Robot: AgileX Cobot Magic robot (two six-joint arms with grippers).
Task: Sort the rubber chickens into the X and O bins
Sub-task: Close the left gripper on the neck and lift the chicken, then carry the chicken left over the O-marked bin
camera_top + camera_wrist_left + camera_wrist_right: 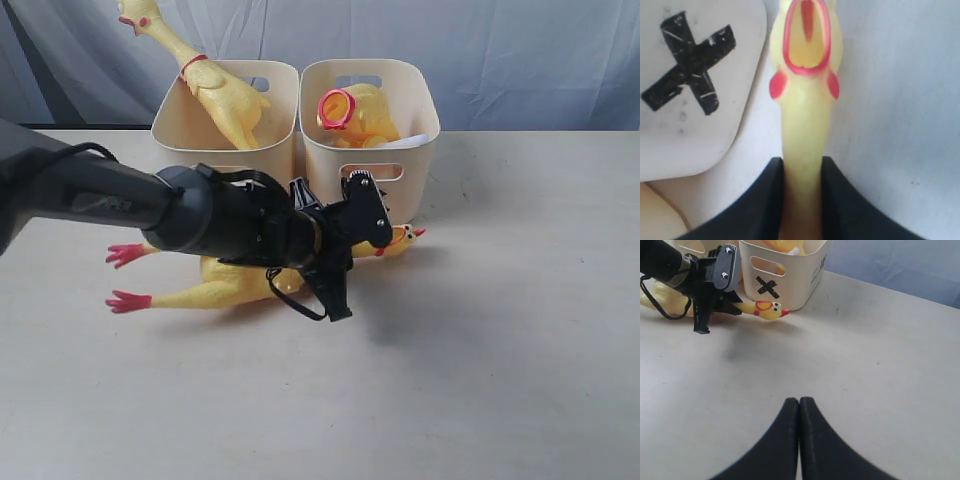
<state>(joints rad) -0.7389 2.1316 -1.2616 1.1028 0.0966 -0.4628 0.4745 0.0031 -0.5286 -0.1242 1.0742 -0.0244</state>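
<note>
The left gripper has its jaws clamped on the neck of a long yellow rubber chicken lying on the pale worktop just beside the cream X-marked plastic tub. The right gripper has its jaws pressed together.

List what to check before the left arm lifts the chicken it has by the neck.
1. Grip: left gripper closed on both sides of the lying chicken at the neck: ok.
2. Free to lift: its body lies on the table, partly hidden under the arm: cannot tell.
3. Target: X bin right beside the head, with one chicken inside and room left: ok.
4. Mark on the other bin: hidden behind the arm: cannot tell.
5. Clearance: right gripper shut, empty, well away from the left arm: ok.
</note>
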